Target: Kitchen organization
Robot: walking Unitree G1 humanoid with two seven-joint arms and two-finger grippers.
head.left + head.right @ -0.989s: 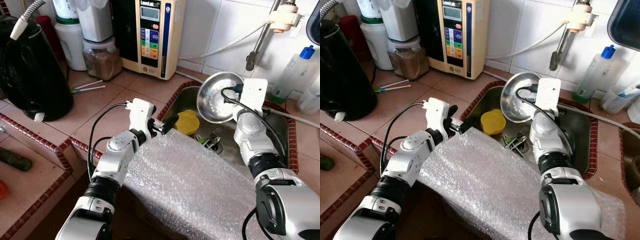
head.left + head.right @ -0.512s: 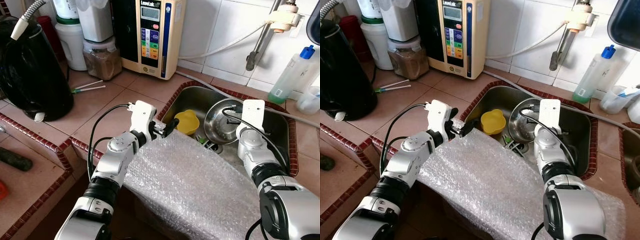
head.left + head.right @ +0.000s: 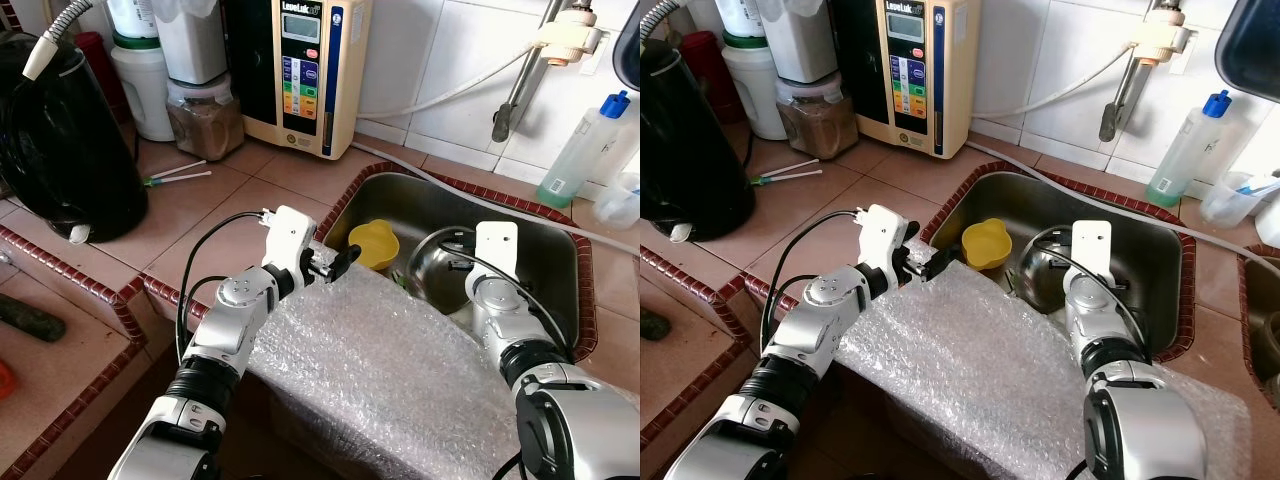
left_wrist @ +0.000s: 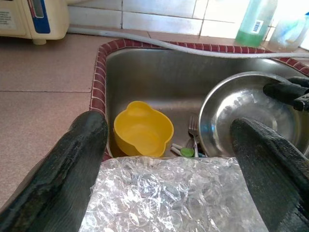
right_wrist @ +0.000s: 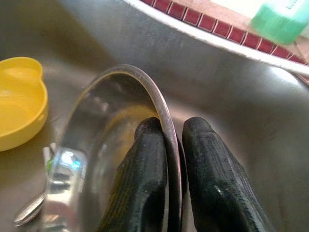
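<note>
Right gripper (image 5: 169,145) pinches steel bowl (image 4: 251,113) rim low in sink (image 3: 545,215), left gripper (image 4: 164,145) open; next release.

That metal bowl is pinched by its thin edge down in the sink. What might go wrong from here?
The right gripper holds the steel bowl only by its thin rim, so it might slip or swing. Dropped, it could land on the fork or knock the yellow cup beside it. The bubble wrap hanging over the sink's front edge could snag the right arm as it pulls back.
</note>
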